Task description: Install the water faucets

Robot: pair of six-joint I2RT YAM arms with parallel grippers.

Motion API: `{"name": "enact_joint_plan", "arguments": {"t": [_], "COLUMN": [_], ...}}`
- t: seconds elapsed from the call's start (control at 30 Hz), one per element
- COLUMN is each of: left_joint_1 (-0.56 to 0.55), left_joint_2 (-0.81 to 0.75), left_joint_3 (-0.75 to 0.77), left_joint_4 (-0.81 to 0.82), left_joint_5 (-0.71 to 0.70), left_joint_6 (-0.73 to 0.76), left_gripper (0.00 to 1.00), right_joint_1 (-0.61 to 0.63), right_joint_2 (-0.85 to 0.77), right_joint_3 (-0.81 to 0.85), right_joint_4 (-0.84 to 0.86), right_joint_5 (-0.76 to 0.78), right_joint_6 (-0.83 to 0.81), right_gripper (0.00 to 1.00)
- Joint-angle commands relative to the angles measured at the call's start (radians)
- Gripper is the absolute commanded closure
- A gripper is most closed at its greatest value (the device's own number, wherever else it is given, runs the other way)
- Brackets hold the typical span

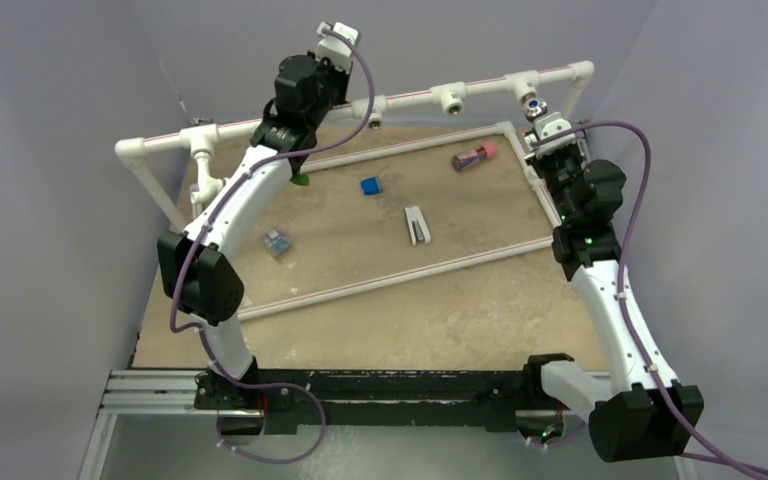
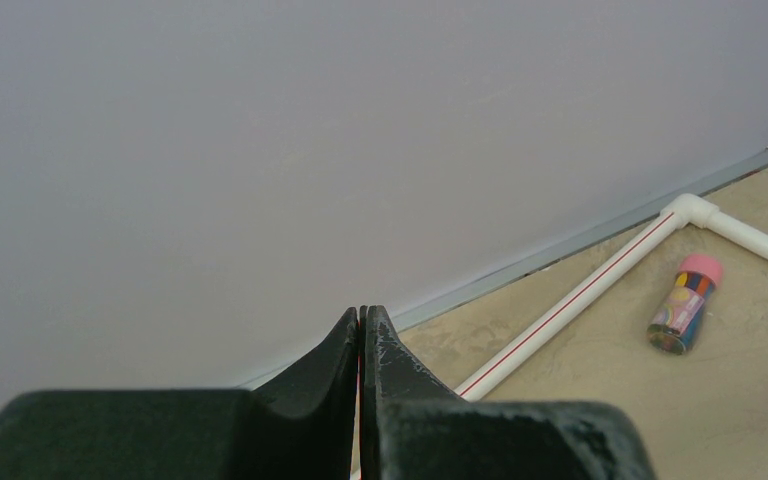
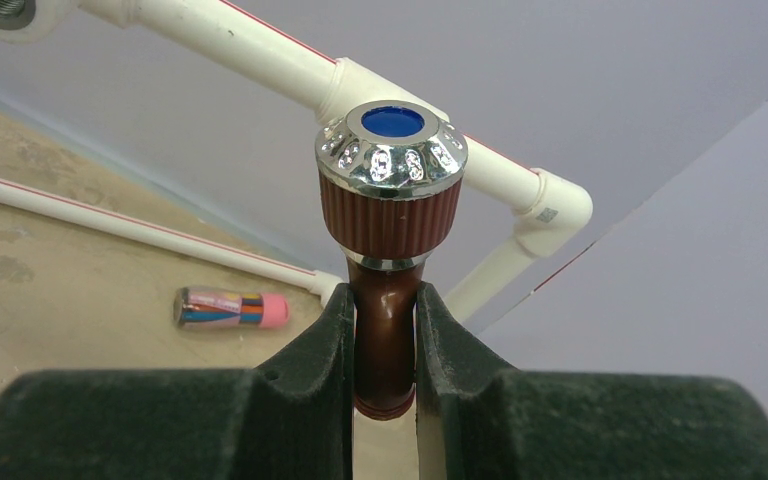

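My right gripper is shut on the reddish-brown faucet, which has a chrome knob with a blue cap. In the top view this faucet is right at the rightmost T-fitting of the raised pipe; I cannot tell if it is threaded in. My left gripper is shut and empty, raised at the back left and facing the wall. The green faucet lies on the table, partly hidden under the left arm. A white elbow-shaped piece hangs at the left T-fitting.
The raised white pipe has two open T-fittings in the middle. A white pipe rectangle lies on the table. On it lie a pink-capped cylinder, a blue block, a white-and-grey item and a small clear piece.
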Motion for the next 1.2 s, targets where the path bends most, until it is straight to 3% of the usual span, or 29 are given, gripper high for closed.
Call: {"name": "enact_joint_plan", "arguments": {"t": [0.0,0.5,1.17], "left_joint_1": [-0.043,-0.049,-0.064], "left_joint_2": [0.047,0.044,0.033], "left_joint_3": [-0.047,-0.052,-0.070], "left_joint_4": [-0.142,-0.139,-0.126], "left_joint_5": [0.065,0.071,0.078], "left_joint_6": [-0.005,0.004,0.037], "left_gripper": [1.00,1.00,1.00], "right_joint_1": [0.020,0.021,0.020], "right_joint_2": [0.011,0.065,0.098], "right_joint_3": [0.055,0.026,0.049], "right_joint_4": [0.087,0.148,0.174], "right_joint_5": [-0.021,-0.022,-0.143], "right_joint_6": [-0.013,0.013,0.401], "right_gripper": [1.00,1.00,1.00]}}
